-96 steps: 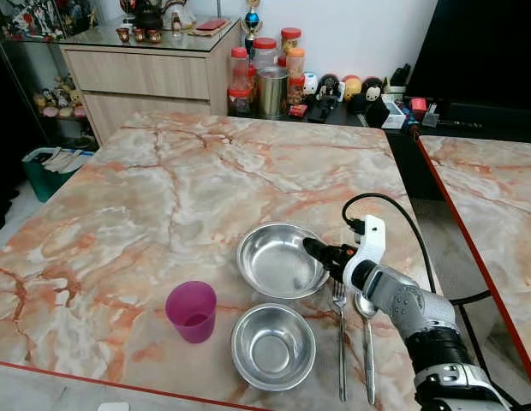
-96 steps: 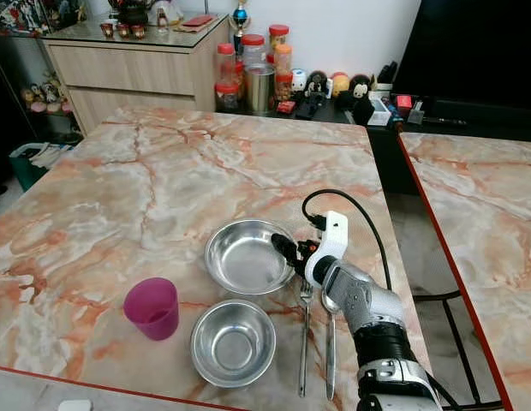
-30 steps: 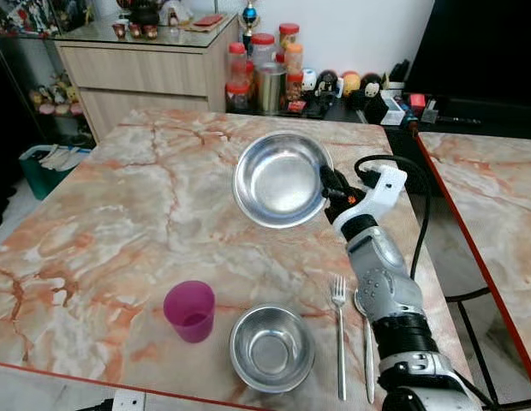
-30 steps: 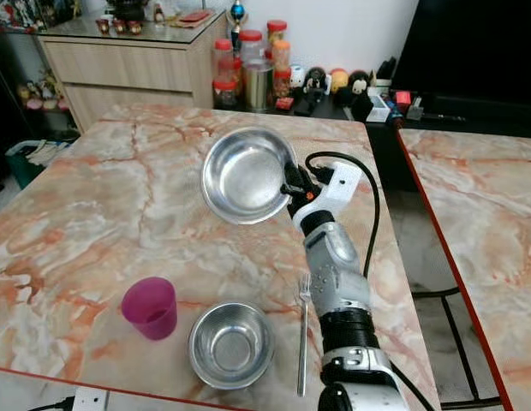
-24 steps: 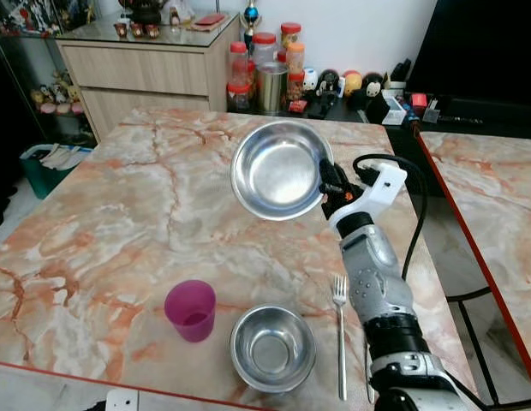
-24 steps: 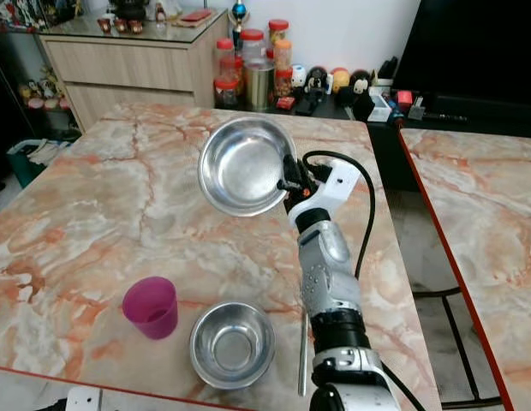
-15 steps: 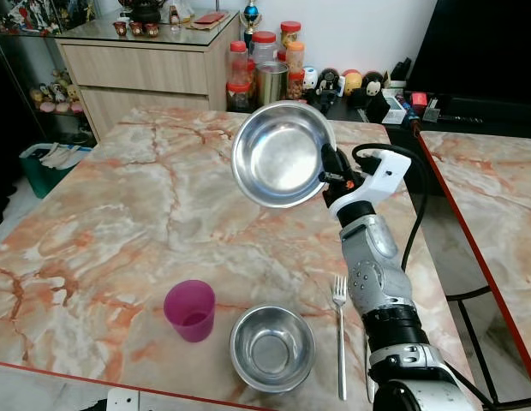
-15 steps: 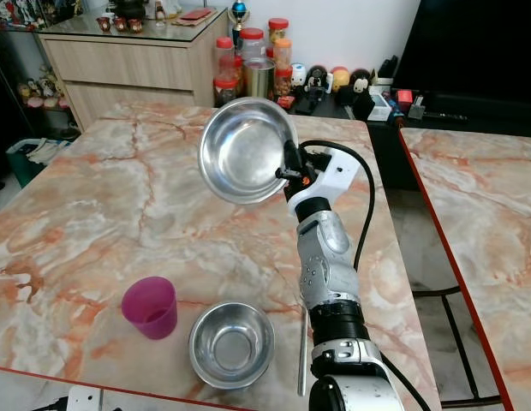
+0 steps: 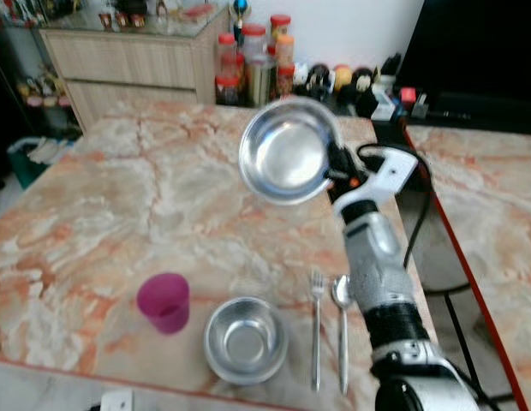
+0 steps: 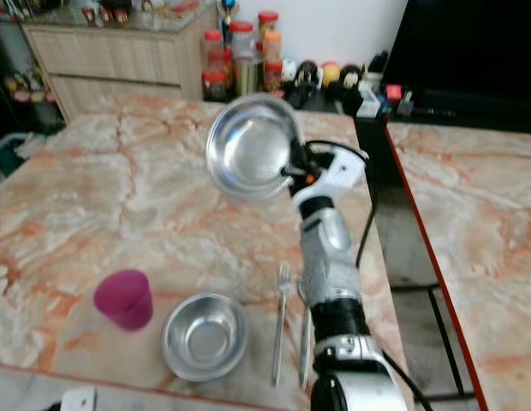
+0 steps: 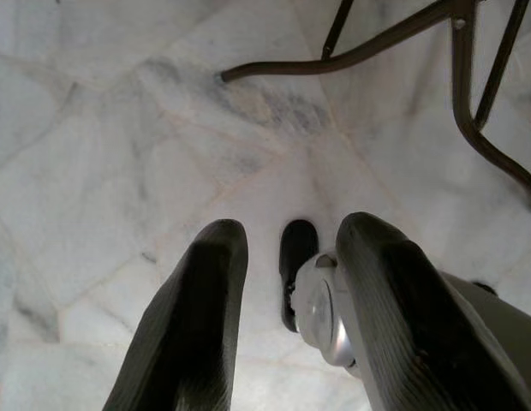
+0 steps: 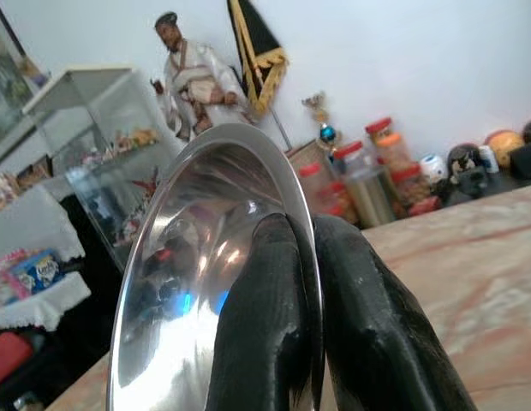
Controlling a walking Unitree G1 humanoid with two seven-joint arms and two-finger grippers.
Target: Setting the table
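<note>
My right gripper (image 9: 336, 167) is shut on the rim of a large steel bowl (image 9: 287, 152), held tilted high over the far right part of the marble table (image 9: 120, 197). In the right wrist view the fingers (image 12: 274, 291) pinch the bowl's rim (image 12: 205, 248). On the near side of the table lie a smaller steel bowl (image 9: 245, 339), a pink cup (image 9: 163, 301), a fork (image 9: 316, 325) and a spoon (image 9: 342, 324). My left gripper (image 11: 283, 300) hangs open over the tiled floor.
A wooden sideboard (image 9: 137, 60) stands behind the table, with jars (image 9: 248, 51) and small figurines (image 9: 351, 81) beside it. A second marble table (image 9: 492, 214) stands to the right across a narrow gap. A white part of my left gripper shows by the near edge.
The right gripper lifted the large bowl from beside the fork to high over the table, tilting it. The camera has shifted and blurred since half a second ago.
</note>
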